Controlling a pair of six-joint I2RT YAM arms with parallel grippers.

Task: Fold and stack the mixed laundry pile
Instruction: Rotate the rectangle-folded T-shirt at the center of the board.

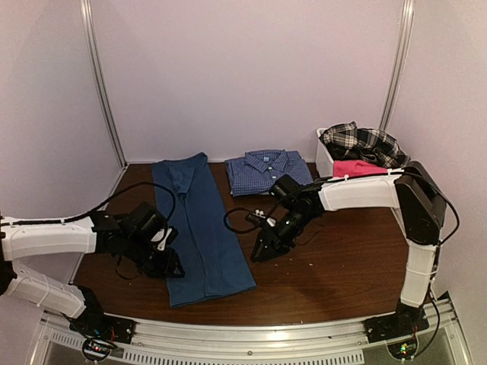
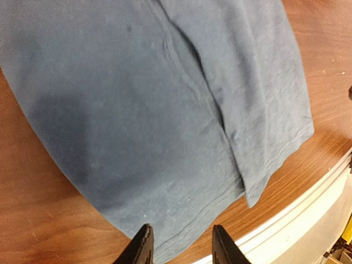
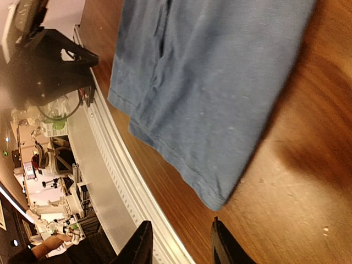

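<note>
The dark blue T-shirt (image 1: 199,228) lies on the table folded lengthwise into a long strip, running from the back wall toward the near edge. My left gripper (image 1: 173,269) hovers at the strip's near left corner. In the left wrist view its jaws (image 2: 181,250) stand open over the T-shirt's (image 2: 137,110) hem, with nothing between them. My right gripper (image 1: 260,252) sits just right of the strip. Its jaws (image 3: 180,247) are open over bare wood, close to the T-shirt's (image 3: 220,82) near right corner. The black-and-white plaid shirt (image 1: 361,141) and a bright pink piece (image 1: 354,167) rest in the bin.
A folded blue checked shirt (image 1: 268,171) lies at the back centre. The white bin (image 1: 323,156) stands at the back right. A metal rail (image 1: 251,331) runs along the table's near edge, with walls close on three sides.
</note>
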